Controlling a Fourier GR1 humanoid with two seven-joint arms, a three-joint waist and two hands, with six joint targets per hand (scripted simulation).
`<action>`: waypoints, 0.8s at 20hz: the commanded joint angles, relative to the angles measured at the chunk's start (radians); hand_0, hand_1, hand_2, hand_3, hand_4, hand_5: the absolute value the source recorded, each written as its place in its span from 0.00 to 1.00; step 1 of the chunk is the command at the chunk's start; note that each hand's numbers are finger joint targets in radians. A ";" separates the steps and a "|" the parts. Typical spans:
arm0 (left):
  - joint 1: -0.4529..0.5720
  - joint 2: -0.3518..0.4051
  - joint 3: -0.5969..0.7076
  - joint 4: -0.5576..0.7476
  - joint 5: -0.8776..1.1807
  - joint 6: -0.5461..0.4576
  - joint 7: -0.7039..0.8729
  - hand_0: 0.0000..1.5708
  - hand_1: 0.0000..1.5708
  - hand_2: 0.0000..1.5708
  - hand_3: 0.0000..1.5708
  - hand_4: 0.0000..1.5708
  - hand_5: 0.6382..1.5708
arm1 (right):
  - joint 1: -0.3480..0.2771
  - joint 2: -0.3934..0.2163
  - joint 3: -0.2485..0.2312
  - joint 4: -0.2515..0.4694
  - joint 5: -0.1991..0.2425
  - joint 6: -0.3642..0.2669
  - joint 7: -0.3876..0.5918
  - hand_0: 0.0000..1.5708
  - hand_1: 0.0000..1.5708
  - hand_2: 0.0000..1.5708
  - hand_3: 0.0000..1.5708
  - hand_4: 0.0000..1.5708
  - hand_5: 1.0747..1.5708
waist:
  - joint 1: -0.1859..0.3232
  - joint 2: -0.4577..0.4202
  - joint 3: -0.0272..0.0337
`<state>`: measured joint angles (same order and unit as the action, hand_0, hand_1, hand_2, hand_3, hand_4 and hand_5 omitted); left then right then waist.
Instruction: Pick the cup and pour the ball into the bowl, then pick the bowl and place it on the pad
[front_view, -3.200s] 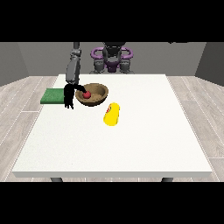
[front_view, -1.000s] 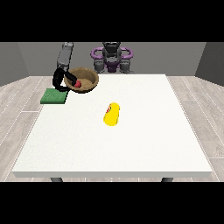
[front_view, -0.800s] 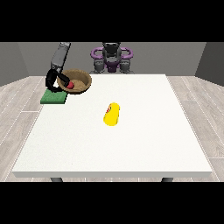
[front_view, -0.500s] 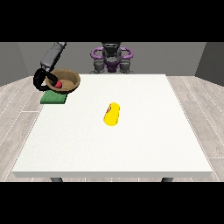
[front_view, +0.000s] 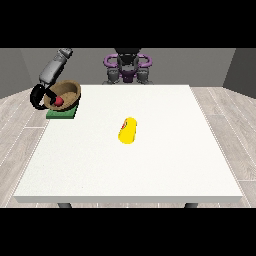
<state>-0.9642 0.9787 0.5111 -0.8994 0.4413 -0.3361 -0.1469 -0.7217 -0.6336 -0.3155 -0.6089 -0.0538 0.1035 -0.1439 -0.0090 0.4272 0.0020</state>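
so from my end, the robot hand at the view's left (front_view: 38, 96) is curled around the rim of the wooden bowl (front_view: 67, 92), black fingers wrapped over the near-left edge, so it's holding the bowl. the bowl is tipped, its opening leaning toward the camera and to the left, and it sits over the green pad (front_view: 62, 113) at the far-left corner of the desk (front_view: 130, 160). i can't tell whether the bowl's bottom is touching the pad or just above it; the pad's front edge and right side poke out from under it.

the red ball (front_view: 58, 101) is inside the bowl, low on the side nearest the fingers.

the yellow cup (front_view: 128, 130) is lying on its side around the middle of the desk, well apart from the bowl and pad, with nothing touching it. it's lying roughly front to back, slightly slanted.

the grey arm (front_view: 54, 69) comes down from the upper left to that hand. the robot's torso (front_view: 128, 67), with the purple bits, is behind the far edge of the desk. i don't see the other robot hand anywhere in this view, so i can't say anything about it.

the pad hangs right at the left edge of the desk top, with the grey plank floor (front_view: 20, 125) showing beside it.
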 joint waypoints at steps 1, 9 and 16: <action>-0.040 0.035 0.019 -0.079 0.051 -0.004 0.053 0.00 0.00 0.00 0.00 0.04 0.96 | -0.021 -0.069 -0.057 0.091 -0.018 0.036 -0.110 1.00 1.00 1.00 0.13 0.82 0.97 | 0.024 0.094 0.0018; 0.035 0.022 0.024 -0.022 0.052 -0.016 0.032 0.00 0.00 0.00 0.00 0.00 0.96 | -0.019 -0.130 -0.045 0.108 -0.014 0.115 -0.037 1.00 1.00 1.00 0.57 0.80 0.99 | -0.001 -0.014 -0.0021; 0.064 -0.036 -0.044 -0.028 0.017 0.007 0.043 0.00 0.00 0.00 0.00 0.00 0.96 | -0.037 -0.044 0.041 0.079 0.066 0.017 0.043 1.00 1.00 1.00 0.82 0.78 1.00 | 0.021 -0.108 -0.0018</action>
<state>-0.9164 0.9533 0.4888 -0.9351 0.4669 -0.3254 -0.1161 -0.7594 -0.6979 -0.3044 -0.5249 -0.0188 0.1497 -0.1324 0.0055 0.3608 0.0001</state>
